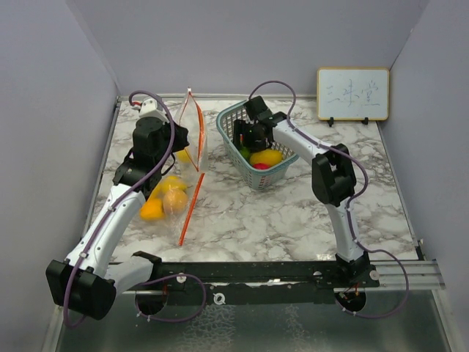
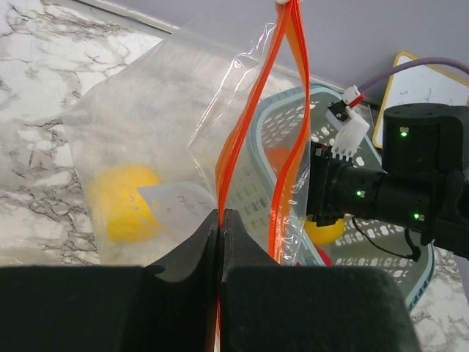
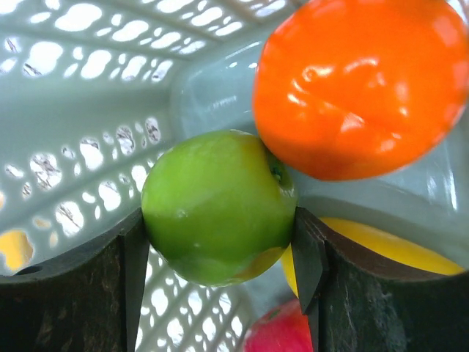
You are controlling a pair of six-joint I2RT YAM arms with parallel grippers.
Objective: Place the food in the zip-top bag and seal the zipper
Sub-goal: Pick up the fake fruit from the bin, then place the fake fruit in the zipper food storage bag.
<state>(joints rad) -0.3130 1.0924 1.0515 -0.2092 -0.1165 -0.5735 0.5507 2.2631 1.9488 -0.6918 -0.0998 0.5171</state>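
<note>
Bag partly loaded and pinched by left gripper; apple clasped in basket by right gripper, zipper unsealed.

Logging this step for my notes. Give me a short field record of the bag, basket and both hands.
Left hand: shut on the bag at its zipper, holding it up
Right hand: in the basket, closed on the green apple
In bag: yellow and orange pieces
Also in basket: orange fruit, yellow fruit, red fruit
Zipper: open

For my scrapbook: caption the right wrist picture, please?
Right gripper grips a green apple beside an orange fruit in the basket.
</note>
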